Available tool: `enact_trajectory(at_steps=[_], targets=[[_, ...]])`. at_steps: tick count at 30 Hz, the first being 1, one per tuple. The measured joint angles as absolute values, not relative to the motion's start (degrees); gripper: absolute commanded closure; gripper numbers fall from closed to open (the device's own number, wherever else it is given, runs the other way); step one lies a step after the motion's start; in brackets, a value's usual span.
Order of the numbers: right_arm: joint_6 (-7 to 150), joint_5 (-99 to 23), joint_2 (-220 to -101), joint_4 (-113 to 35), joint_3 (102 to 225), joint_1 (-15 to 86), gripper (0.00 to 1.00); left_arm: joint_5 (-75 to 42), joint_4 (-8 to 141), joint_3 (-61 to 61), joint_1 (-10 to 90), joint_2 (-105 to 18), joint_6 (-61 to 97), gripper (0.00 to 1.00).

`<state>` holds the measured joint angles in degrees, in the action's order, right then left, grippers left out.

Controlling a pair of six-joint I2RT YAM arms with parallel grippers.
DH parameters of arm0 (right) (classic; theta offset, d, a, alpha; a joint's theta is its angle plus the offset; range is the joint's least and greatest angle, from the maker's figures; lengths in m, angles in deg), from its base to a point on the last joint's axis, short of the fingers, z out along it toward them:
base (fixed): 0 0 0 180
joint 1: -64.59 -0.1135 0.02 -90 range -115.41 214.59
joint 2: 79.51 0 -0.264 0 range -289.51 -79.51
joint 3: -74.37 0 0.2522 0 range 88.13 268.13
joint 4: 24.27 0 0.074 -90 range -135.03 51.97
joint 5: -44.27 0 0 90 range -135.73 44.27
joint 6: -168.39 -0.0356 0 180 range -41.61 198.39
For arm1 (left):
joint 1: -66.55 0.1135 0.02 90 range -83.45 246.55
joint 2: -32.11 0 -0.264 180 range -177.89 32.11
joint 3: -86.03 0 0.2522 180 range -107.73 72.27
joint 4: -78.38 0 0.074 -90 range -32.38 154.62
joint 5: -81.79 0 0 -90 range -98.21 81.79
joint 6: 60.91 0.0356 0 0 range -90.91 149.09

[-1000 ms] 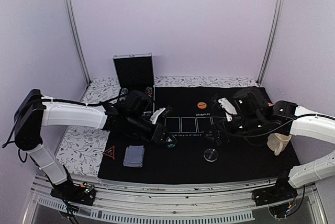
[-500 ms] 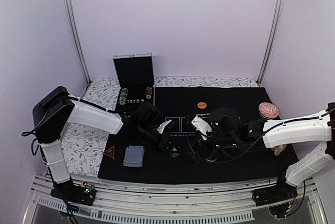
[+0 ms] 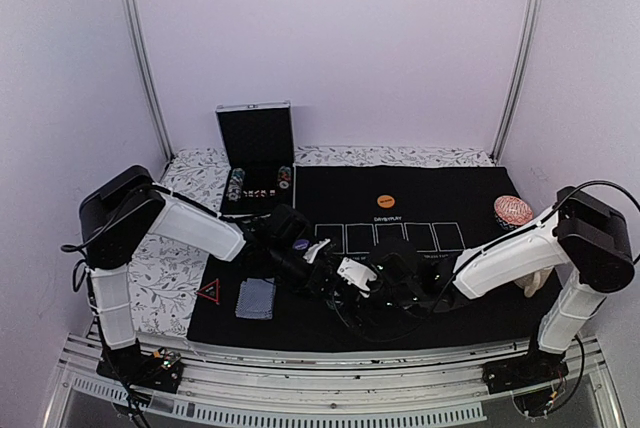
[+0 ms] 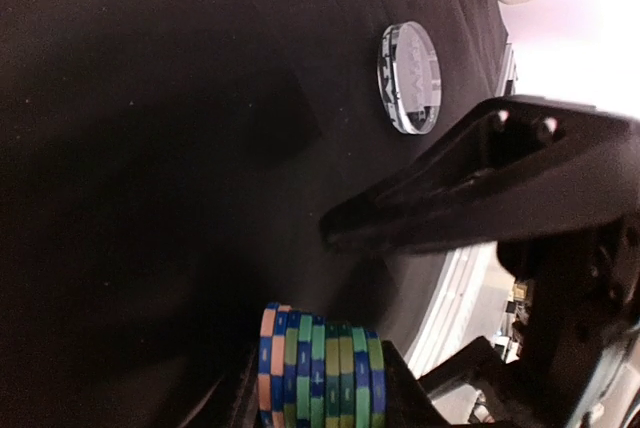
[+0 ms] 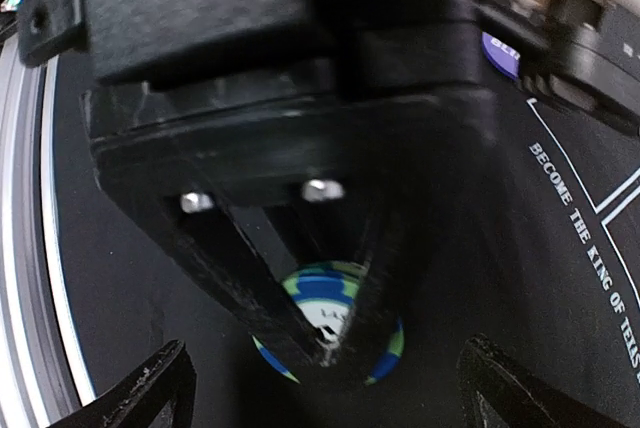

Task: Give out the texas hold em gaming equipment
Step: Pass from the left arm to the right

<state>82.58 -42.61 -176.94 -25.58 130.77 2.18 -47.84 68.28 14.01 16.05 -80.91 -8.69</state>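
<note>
My left gripper (image 3: 328, 273) (image 4: 320, 400) is shut on a stack of several poker chips (image 4: 320, 363), green, blue and orange-edged, held low over the black mat (image 3: 450, 293). My right gripper (image 3: 347, 288) (image 5: 330, 398) is open wide, facing the left gripper's fingers (image 5: 270, 288) and the stack's green-blue end chip (image 5: 330, 323). A clear disc (image 4: 410, 78) lies on the mat beyond; in the top view my right arm hides it. A red triangle marker (image 3: 209, 292) and a grey-blue card deck (image 3: 256, 298) lie at the mat's near left. An orange chip (image 3: 385, 202) lies at the far middle.
An open black case (image 3: 256, 138) with chip rows (image 3: 235, 185) stands at the back left. A red-patterned round thing (image 3: 513, 211) and a beige object (image 3: 535, 276) sit at the right edge. A purple disc (image 3: 300, 245) lies by the left wrist. The two grippers meet at the mat's near middle.
My right arm has swept left across the mat until its gripper faces my left gripper. My left gripper has shifted right and nearer. The clear disc is now covered in the top view.
</note>
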Motion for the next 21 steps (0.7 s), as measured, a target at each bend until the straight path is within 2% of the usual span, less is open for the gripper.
enact_trajectory(at_steps=[8, 12, 21], targets=[[86.2, -42.7, -180.4, -19.9, 131.5, 2.0, 0.22, -49.3, 69.0, 13.8, 16.4, -81.6, -8.7, 1.00], [86.9, -43.1, -182.4, -19.0, 131.7, 2.0, 0.34, -49.6, 69.2, 13.7, 16.5, -81.8, -8.7, 1.00], [87.4, -44.1, -184.1, -16.6, 131.7, 2.0, 0.42, -50.2, 69.5, 13.7, 16.6, -82.0, -8.7, 1.00]])
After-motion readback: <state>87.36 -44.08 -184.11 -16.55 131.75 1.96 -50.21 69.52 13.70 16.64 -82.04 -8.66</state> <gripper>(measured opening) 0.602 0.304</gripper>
